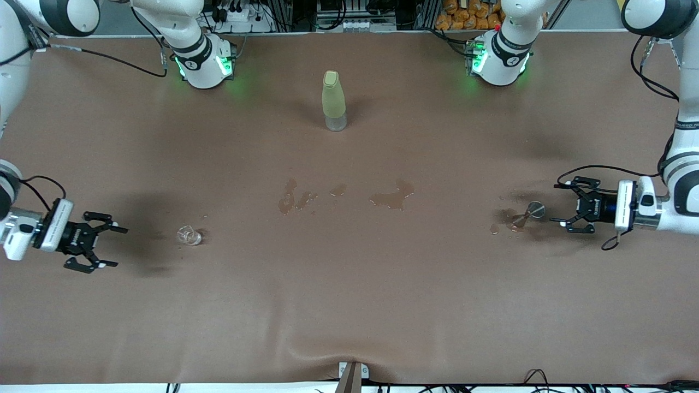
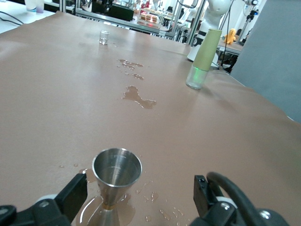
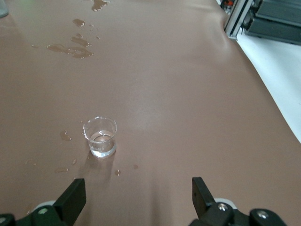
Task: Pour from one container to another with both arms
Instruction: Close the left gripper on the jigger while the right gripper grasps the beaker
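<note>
While brown bench (image 1: 349,305) showed spilled puddles (image 1: 391,197), both hands gaped empty: right hand (image 1: 106,246) near clear glass cup (image 1: 189,235), left hand (image 1: 563,213) beside stemmed grey cup (image 1: 532,210).

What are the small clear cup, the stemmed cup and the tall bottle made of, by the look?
Small clear cup: colourless and see-through with a little liquid inside; likely glass, could be clear plastic.
Stemmed cup: grey, shiny, brushed-looking bowl with reflections; looks like metal, probably steel.
Tall bottle: matte, frosted yellow-green body over a clear base; glass or plastic, can't tell which.
</note>
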